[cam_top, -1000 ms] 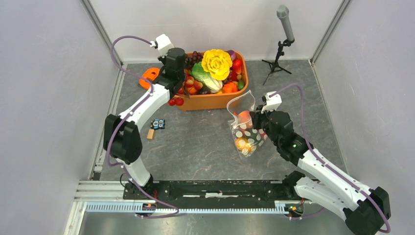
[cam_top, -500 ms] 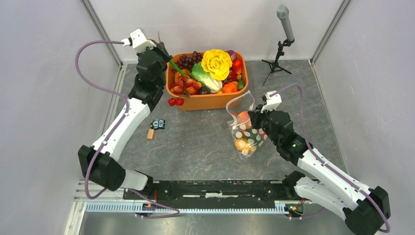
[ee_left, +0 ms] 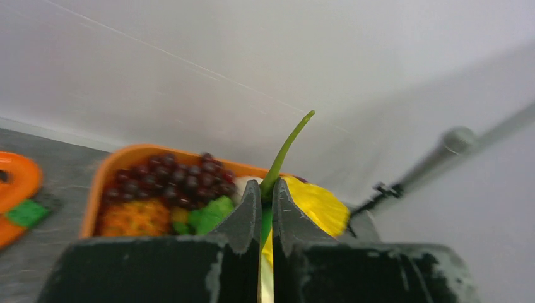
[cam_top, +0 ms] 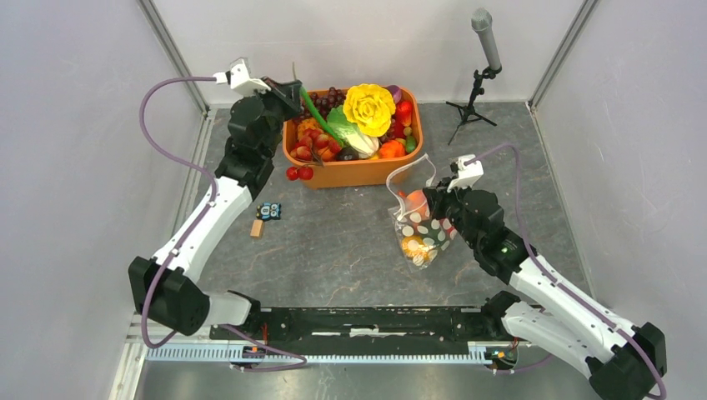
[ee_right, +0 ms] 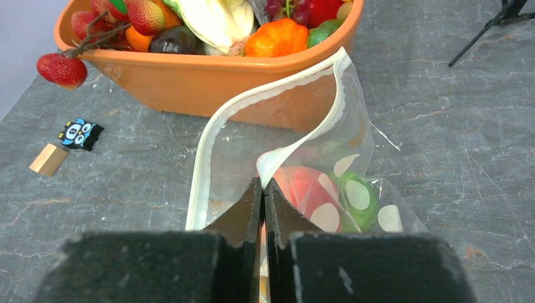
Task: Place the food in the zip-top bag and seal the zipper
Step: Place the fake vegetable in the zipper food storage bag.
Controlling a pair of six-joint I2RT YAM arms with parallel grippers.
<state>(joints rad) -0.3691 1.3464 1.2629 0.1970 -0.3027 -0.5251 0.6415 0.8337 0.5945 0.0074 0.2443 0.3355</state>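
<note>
The left fingers (ee_left: 265, 197) are clamped shut on a thin green stalk (ee_left: 287, 146), which sticks up past their tips and curves toward 1 o'clock in the left wrist view. In the top view this arm reaches to 11 o'clock on the counter (cam_top: 350, 242), with the fingers raised over the left end of the orange tub (cam_top: 360, 174). The tub is heaped with food: dark grapes (cam_top: 330, 98), a big yellow frilly piece (cam_top: 369, 107), a pale leafy vegetable (cam_top: 350, 129) and two strawberries (cam_top: 298, 172) hanging over its near wall.

The right fingers (ee_right: 263, 189) are pinched together on the near lip of the bag (ee_right: 344, 129), holding the mouth open toward the tub. The zipper (ee_right: 268, 93) arches around that open mouth, unsealed. Through the dotted plastic a red piece (ee_right: 301, 186) and a green piece (ee_right: 361, 197) show; the top view also shows an orange piece (cam_top: 411, 246) at the bag's bottom. The bag lies at 5 o'clock from the tub, just beside its near right corner.

At 7 o'clock from the tub, a small blue tag (cam_top: 268, 210) and a wooden block (cam_top: 257, 227) lie on the counter. A microphone (cam_top: 485, 32) on its stand is at 1 o'clock.
</note>
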